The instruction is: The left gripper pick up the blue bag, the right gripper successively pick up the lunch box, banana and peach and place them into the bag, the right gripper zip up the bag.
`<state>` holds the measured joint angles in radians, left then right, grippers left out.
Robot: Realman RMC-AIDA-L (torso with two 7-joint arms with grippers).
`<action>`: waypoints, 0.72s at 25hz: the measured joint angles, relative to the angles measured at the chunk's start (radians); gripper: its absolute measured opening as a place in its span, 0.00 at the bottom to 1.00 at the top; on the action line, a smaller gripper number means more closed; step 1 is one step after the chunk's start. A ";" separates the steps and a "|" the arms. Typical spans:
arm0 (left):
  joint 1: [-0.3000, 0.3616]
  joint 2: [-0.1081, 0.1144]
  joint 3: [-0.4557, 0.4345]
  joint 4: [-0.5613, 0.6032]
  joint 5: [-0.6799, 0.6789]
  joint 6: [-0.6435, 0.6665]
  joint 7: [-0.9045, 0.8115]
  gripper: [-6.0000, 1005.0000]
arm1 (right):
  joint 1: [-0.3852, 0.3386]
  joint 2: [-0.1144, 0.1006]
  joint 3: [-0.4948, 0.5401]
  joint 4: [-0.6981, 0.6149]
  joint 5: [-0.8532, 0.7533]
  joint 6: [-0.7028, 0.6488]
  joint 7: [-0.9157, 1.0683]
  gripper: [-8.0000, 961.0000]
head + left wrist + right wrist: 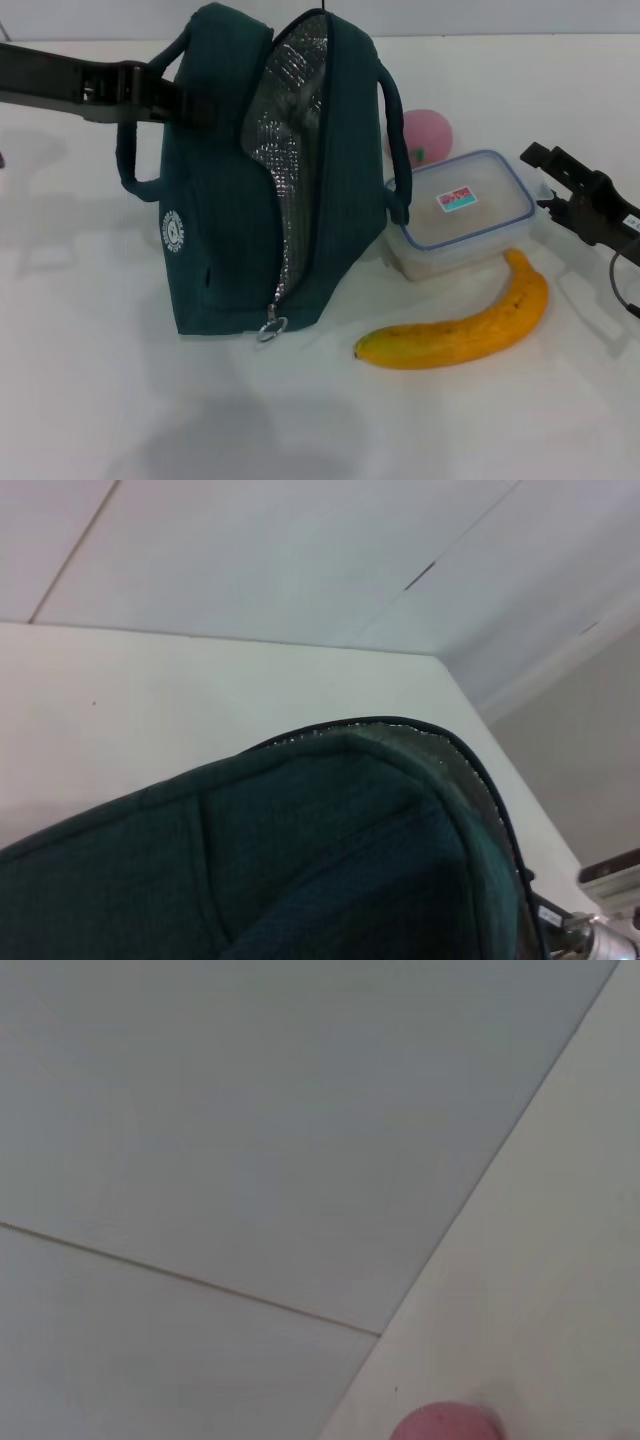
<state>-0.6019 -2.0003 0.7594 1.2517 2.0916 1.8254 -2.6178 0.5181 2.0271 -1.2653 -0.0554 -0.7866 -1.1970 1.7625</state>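
White tabletop (pixel 120 400): left gripper (pixel 170 95), jaws closed on blue bag (pixel 230 230) handle at 10 o'clock; right gripper (pixel 550 180), jaws open, at 3 o'clock beside lunch box (pixel 460 215).

dark teal blue bag (pixel 215 240) with quilted silver lining and white logo; yellow-orange banana (pixel 465 325) speckled dark; pink peach (pixel 428 135); clear lunch box (pixel 462 213), blue-rimmed lid.

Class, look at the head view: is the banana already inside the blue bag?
No. The banana lies on the table in front of the lunch box, beside the blue bag.
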 joint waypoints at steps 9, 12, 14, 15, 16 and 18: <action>-0.001 0.000 0.001 0.000 -0.010 0.000 0.008 0.04 | 0.047 0.001 -0.034 0.000 0.000 0.019 0.022 0.92; -0.001 0.000 0.001 0.000 -0.010 0.000 0.011 0.04 | 0.052 0.001 -0.041 0.000 0.000 0.020 0.029 0.92; -0.002 0.000 0.002 0.000 -0.010 0.000 0.014 0.04 | 0.055 0.001 -0.049 -0.002 0.001 0.020 0.032 0.92; -0.002 0.000 0.001 0.000 -0.010 0.000 0.015 0.04 | 0.056 0.001 -0.052 -0.003 0.001 0.020 0.032 0.92; -0.002 0.000 0.002 0.000 -0.010 0.000 0.015 0.04 | 0.056 0.001 -0.054 -0.004 0.001 0.020 0.032 0.91; -0.002 0.000 0.002 -0.001 -0.010 0.000 0.015 0.04 | 0.055 0.001 -0.056 -0.006 0.001 0.019 0.032 0.91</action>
<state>-0.6042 -2.0002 0.7609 1.2511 2.0815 1.8253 -2.6026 0.5736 2.0278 -1.3213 -0.0615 -0.7853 -1.1783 1.7946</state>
